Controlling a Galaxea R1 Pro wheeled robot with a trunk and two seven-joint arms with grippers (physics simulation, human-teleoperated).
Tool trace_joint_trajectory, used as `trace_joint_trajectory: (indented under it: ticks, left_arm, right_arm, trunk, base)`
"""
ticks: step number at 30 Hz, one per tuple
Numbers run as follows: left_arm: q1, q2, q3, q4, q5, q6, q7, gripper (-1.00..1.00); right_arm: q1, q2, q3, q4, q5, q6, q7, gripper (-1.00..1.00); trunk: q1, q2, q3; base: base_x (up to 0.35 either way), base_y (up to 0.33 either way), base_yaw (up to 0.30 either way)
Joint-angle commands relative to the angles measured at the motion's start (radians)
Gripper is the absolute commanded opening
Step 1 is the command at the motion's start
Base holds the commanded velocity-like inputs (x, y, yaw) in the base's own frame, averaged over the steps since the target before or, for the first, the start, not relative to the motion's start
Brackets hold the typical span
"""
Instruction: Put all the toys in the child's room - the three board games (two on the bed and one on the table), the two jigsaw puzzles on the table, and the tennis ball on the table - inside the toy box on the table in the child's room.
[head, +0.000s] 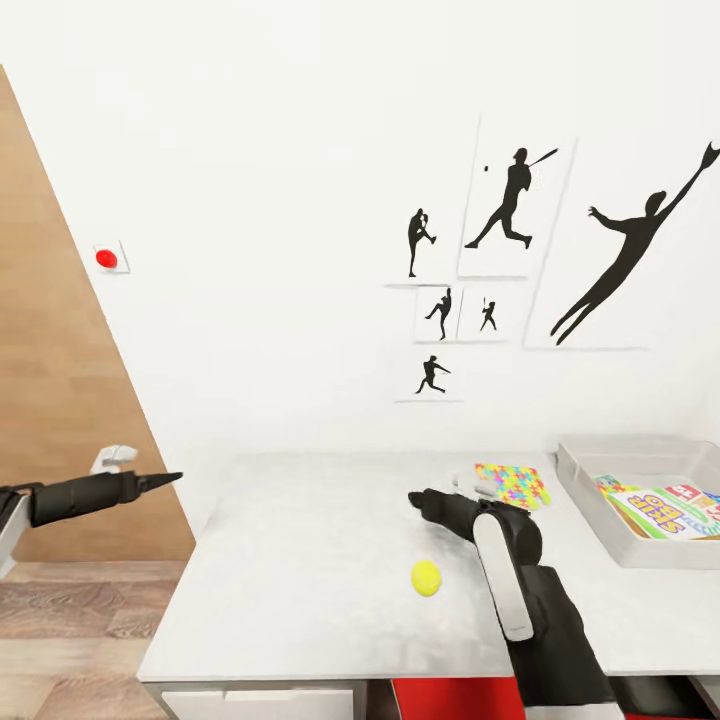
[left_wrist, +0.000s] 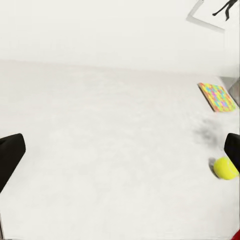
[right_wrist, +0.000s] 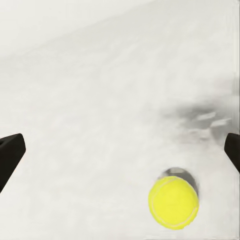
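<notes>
Head view is showing, from the 9 o'clock side, the left end effector (head: 165, 479) hanging beside the surface (head: 300, 560) edge, its fingers (left_wrist: 10, 155) spread wide and holding nothing. Near 6 o'clock the tennis ball (head: 426, 577) is lying free on the surface. Just past it, the right end effector (head: 418, 498) is hovering released, fingers (right_wrist: 10, 152) apart. Toward 3 o'clock a jigsaw puzzle (head: 513, 484) is lying flat, and the toy box (head: 590, 490) is holding a "SKIP-BO" board game (head: 660, 510).
</notes>
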Motion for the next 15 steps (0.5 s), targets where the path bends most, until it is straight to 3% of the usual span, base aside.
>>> trace_joint_trajectory:
  ticks: [1, 5, 9, 15]
  left_arm:
    - [-0.001, 0.002, 0.0, -0.002, 0.004, 0.008, -0.039, 1.0]
    - [0.0, 0.004, 0.0, -0.006, 0.001, 0.01, -0.181, 1.0]
    - [0.0, 0.007, 0.003, -0.004, 0.001, 0.012, -0.296, 1.0]
    - [0.0, 0.009, 0.006, -0.004, 0.003, 0.028, -0.414, 1.0]
  right_arm:
    - [-0.052, 0.008, 0.001, 0.03, -0.012, 0.038, -0.06, 1.0]
    - [-0.218, 0.008, 0.002, 0.213, -0.015, 0.073, -0.153, 1.0]
    - [-0.348, 0.008, 0.002, 0.435, -0.017, 0.074, -0.175, 1.0]
    - [-0.44, 0.008, 0.001, 0.685, -0.015, 0.023, -0.182, 1.0]
  trunk:
    - [0.001, -0.002, -0.003]
    - [0.001, -0.002, -0.003]
    - [0.001, -0.002, -0.003]
    - [0.001, -0.002, -0.003]
  base:
    - [0.0, 0.0, 0.0]
    - [0.0, 0.0, 0.0]
    - [0.0, 0.0, 0.0]
    - [0.0, 0.0, 0.0]
